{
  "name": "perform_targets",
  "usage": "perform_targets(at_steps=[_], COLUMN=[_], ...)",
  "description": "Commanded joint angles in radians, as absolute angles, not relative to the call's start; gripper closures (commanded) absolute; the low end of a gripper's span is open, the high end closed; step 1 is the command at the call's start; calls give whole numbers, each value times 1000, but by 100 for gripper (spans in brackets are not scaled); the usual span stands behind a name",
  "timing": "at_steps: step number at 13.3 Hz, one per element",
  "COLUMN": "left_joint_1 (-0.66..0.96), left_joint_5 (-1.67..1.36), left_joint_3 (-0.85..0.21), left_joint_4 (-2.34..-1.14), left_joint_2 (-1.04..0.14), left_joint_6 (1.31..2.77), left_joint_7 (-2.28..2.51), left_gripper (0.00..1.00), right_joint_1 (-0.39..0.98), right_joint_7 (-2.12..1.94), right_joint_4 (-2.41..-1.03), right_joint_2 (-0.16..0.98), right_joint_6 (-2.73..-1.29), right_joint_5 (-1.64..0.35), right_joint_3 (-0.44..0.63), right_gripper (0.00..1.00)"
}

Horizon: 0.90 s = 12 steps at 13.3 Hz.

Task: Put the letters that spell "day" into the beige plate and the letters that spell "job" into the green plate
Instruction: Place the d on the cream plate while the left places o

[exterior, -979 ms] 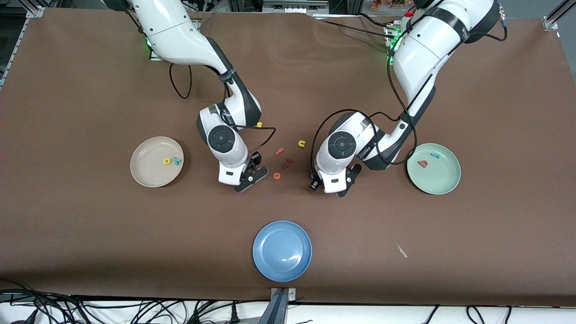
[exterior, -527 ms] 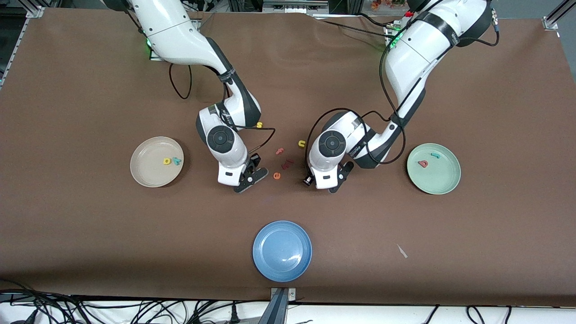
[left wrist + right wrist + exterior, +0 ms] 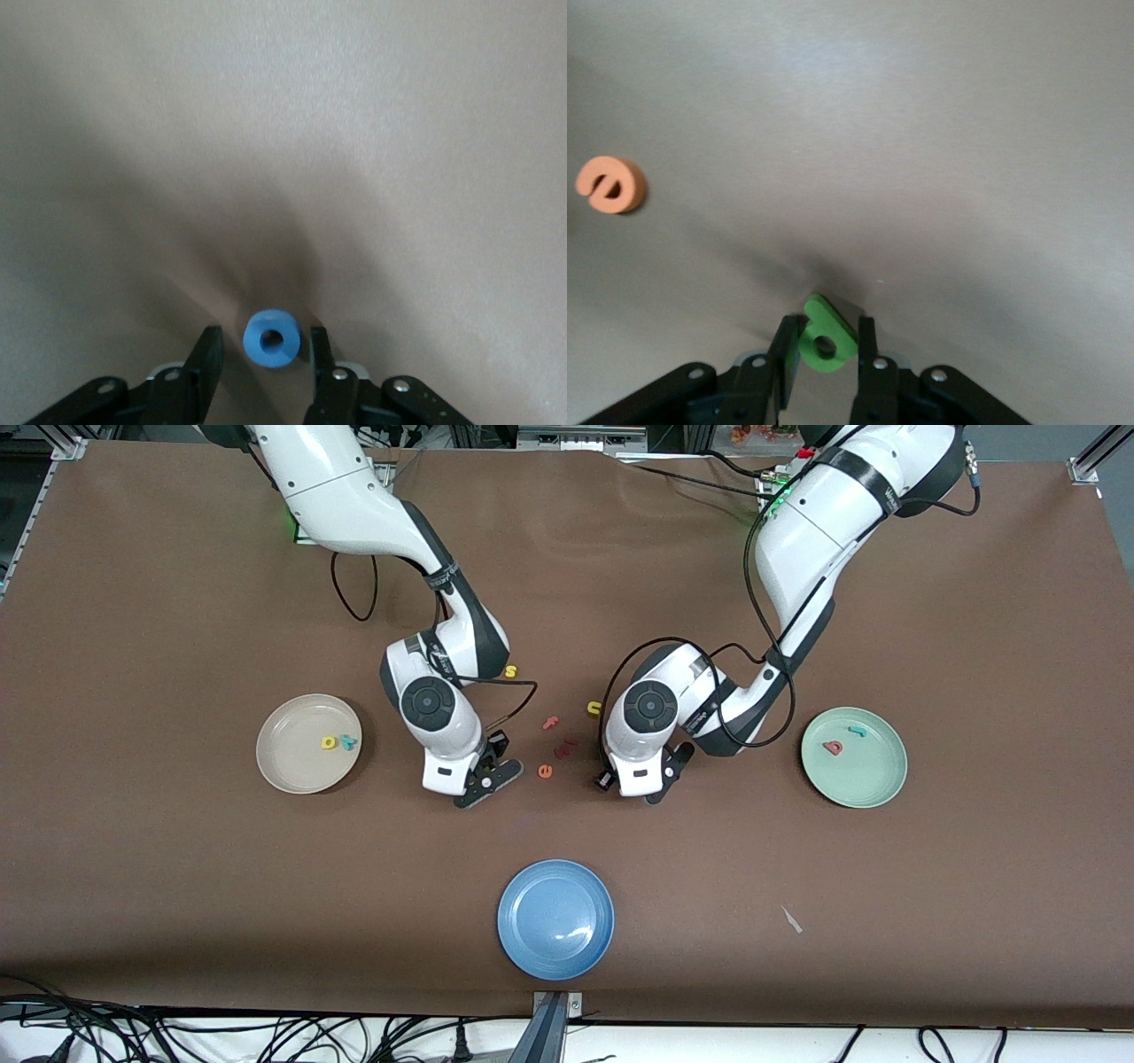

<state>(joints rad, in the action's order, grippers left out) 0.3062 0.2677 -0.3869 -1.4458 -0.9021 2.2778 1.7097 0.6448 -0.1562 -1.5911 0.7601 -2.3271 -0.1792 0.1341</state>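
Now your right gripper (image 3: 822, 345) grips the green a (image 3: 826, 336), tilted, just left of the e (image 3: 609, 184) in the front view; your left gripper (image 3: 261, 356) brackets the blue o (image 3: 271, 337), fingers narrow, contact unclear; lift next, I'd judge.

Robotics lab — aluminium frame rails (image 3: 1091, 465), loose cables (image 3: 177, 1036) — brown-clothed table (image 3: 177, 886).

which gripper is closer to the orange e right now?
Right. The right gripper, shut on the green a, is beside the orange e. The left gripper sits farther off, around the blue o.
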Motion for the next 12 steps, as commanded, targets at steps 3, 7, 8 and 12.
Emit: perform_targets(at_steps=[3, 7, 8, 12], left_joint_1=[311, 310, 304, 246], left_joint_5=[245, 250, 253, 247], left_joint_3=[-382, -382, -380, -393], left_joint_4=[-1420, -1420, -1420, -1420], left_joint_2=[-923, -922, -919, -835], left_joint_6=[2272, 2272, 2272, 2247], left_joint_7=[1703, 1700, 1698, 1638], left_gripper=[61, 86, 99, 100], right_joint_1=[623, 624, 624, 624], right_joint_7=[-167, -169, -178, -216], right_joint_4=[-1636, -1909, -1984, -2163], right_joint_2=[625, 450, 408, 334], right_joint_6=[-2129, -2267, -2319, -2457], right_joint_5=[-202, -190, -187, -189], right_joint_3=[238, 311, 328, 399], right_gripper=[98, 98, 98, 97])
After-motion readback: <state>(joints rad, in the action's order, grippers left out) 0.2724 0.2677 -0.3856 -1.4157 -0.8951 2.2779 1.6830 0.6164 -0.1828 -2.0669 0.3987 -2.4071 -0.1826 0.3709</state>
